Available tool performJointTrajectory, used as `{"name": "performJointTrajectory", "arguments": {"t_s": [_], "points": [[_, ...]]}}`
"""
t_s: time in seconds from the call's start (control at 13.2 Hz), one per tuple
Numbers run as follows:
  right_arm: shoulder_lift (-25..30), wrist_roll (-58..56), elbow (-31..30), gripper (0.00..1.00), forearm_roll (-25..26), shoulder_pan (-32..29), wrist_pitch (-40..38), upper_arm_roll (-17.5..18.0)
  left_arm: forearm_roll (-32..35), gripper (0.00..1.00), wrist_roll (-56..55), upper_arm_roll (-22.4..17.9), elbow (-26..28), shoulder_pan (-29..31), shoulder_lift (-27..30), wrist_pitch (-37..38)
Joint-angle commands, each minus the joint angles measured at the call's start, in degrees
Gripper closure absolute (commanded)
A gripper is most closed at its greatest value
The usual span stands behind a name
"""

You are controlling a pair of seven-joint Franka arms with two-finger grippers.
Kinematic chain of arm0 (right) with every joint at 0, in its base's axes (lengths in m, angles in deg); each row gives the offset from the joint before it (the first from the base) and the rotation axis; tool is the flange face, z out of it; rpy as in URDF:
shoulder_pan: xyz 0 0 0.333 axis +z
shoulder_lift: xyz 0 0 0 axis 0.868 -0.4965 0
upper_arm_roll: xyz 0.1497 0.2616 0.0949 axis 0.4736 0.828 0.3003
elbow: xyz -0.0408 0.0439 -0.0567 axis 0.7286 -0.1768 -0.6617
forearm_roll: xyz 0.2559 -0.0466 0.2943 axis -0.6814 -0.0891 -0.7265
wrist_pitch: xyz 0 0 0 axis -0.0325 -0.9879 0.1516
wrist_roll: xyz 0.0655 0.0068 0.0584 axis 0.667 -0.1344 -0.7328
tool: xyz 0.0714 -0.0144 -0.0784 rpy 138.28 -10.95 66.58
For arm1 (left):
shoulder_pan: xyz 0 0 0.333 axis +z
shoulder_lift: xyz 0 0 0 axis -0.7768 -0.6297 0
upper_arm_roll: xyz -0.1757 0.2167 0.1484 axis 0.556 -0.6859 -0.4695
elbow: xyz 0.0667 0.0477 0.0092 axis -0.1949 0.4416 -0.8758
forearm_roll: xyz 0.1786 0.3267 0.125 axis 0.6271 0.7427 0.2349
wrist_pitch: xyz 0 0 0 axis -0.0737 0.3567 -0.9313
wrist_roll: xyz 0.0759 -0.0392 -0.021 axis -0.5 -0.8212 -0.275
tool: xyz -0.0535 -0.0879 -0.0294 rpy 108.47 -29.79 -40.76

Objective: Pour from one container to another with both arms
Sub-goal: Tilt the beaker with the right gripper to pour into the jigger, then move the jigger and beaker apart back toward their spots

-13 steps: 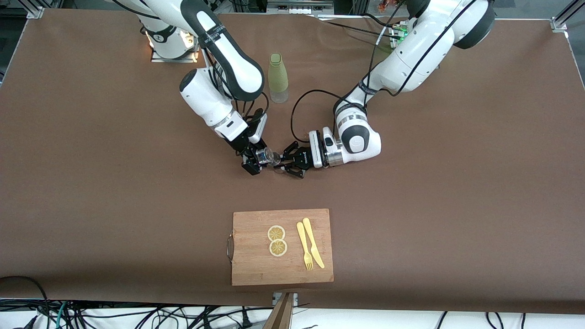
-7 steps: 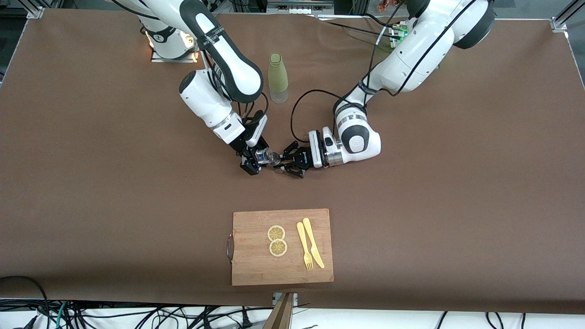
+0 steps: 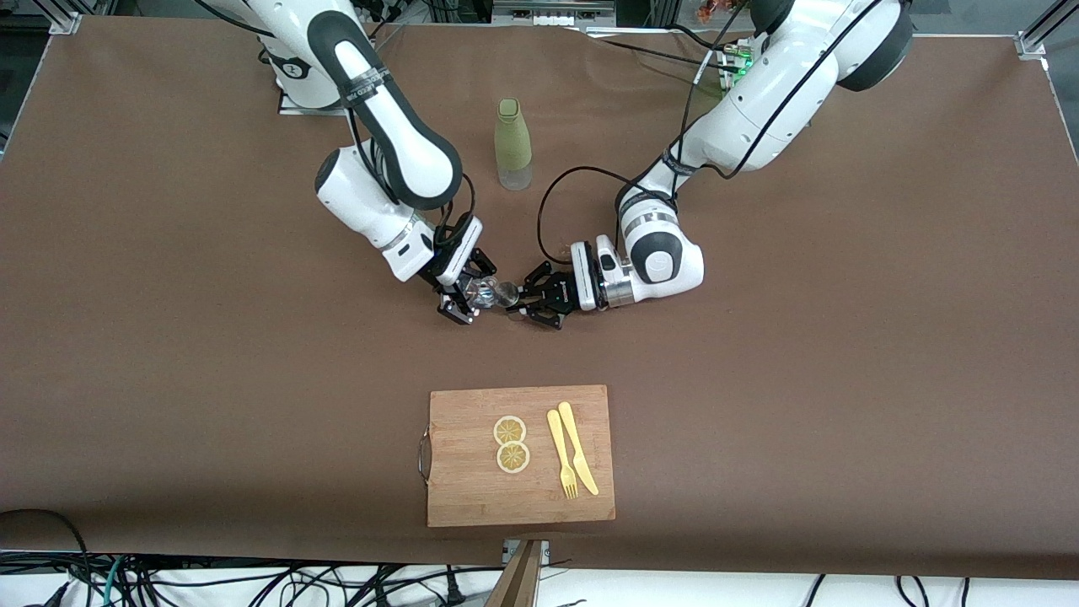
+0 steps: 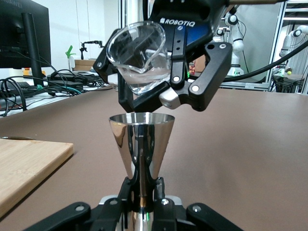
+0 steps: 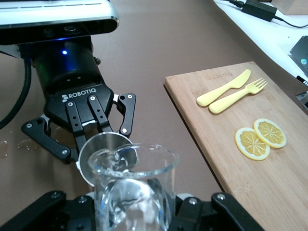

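At about nine o'clock of the desk's centre in the front view, the right gripper is clamped on a small clear glass beaker, tipped so its spout leans toward three o'clock. Directly at its three o'clock, the left gripper is closed tight on the narrow waist of a polished metal jigger, which stands upright in the air with its cone open upward. The left wrist view shows the beaker's lip hanging just above the jigger's rim, apart from it.

Handling, as I judge it: the beaker is thin glass, light, rigid, smooth and breakable, so a firm hold around its body (as here) suits it, with slow tilting. The jigger is stiff and slick; its waist is the sensible place to pinch, though it could twist there if knocked.

Farther round, a green bottle stands at twelve o'clock of the two grippers, and a wooden cutting board lies at six o'clock, carrying two lemon slices and a yellow fork and knife.

Hard to make out: how much liquid remains in the beaker, and whether any stream is falling. The jigger's lower cone is hidden by the left gripper's fingers. A few wet spots seem to glint on the desk in the right wrist view.
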Motion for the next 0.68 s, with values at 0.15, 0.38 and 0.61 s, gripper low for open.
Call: {"name": "performJointTrajectory", "arguments": {"t_s": [0.15,0.38,0.61], "points": [[2.2,-0.3,-0.4,1.00,-1.0,-0.3,-20.2,-11.0,2.0,1.00,4.5,0.0,4.7,3.6,1.8,7.3],[1.9,-1.0,-0.4,1.00,-0.7,-0.3,-32.9,-18.4,7.9,1.00,4.4,-1.6,8.7,7.2,4.1,14.1],[0.8,-4.7,-0.6,1.00,-0.7,-3.1,-42.2,-21.4,18.0,1.00,3.8,-6.6,11.1,11.6,6.7,24.2]]}}
